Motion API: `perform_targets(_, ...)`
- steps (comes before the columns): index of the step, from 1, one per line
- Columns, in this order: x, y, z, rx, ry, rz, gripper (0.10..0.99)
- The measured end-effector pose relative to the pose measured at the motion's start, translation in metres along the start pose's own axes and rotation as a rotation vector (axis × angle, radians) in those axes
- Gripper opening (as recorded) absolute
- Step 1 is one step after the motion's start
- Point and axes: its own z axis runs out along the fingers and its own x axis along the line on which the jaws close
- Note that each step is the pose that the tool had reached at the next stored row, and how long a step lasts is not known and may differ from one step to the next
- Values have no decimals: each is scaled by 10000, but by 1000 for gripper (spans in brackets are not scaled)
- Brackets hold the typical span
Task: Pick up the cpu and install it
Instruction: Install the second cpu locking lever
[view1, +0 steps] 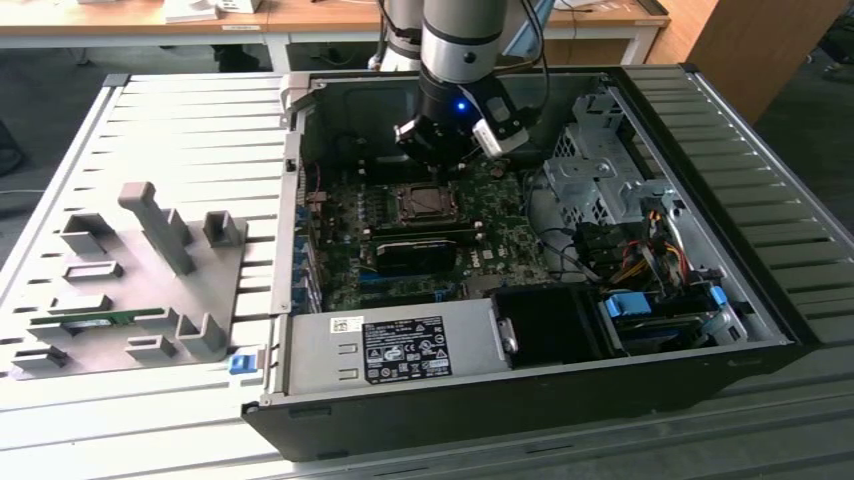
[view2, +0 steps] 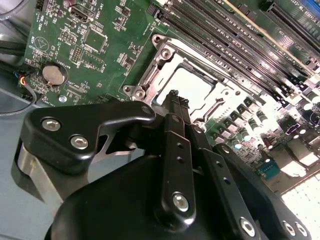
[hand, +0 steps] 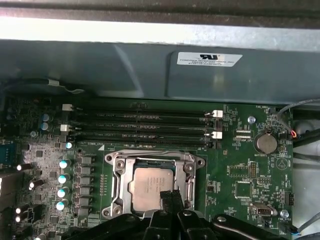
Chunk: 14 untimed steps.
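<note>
Inside the open case (view1: 747, 300), my hand (hand: 170, 196), fingers together and empty, hovers over the cpu (hand: 151, 187) seated in its socket (hand: 116, 172); memory slots (hand: 145, 125) lie just beside.

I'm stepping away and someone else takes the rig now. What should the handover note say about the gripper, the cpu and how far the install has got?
Gripper: fingers together, tips just above the edge of the cpu, holding nothing.
Cpu: lying flat in the socket on the motherboard inside the open computer case.
Done: cpu picked up and placed in the socket.
Left: whether it is fully seated cannot be judged from these views; check before calling the install finished.
</note>
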Motion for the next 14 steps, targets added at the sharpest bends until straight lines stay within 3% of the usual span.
perform_targets(10,0,-13,-1,1,0,0,106)
perform_targets(14,1,-49,-4,0,0,0,106)
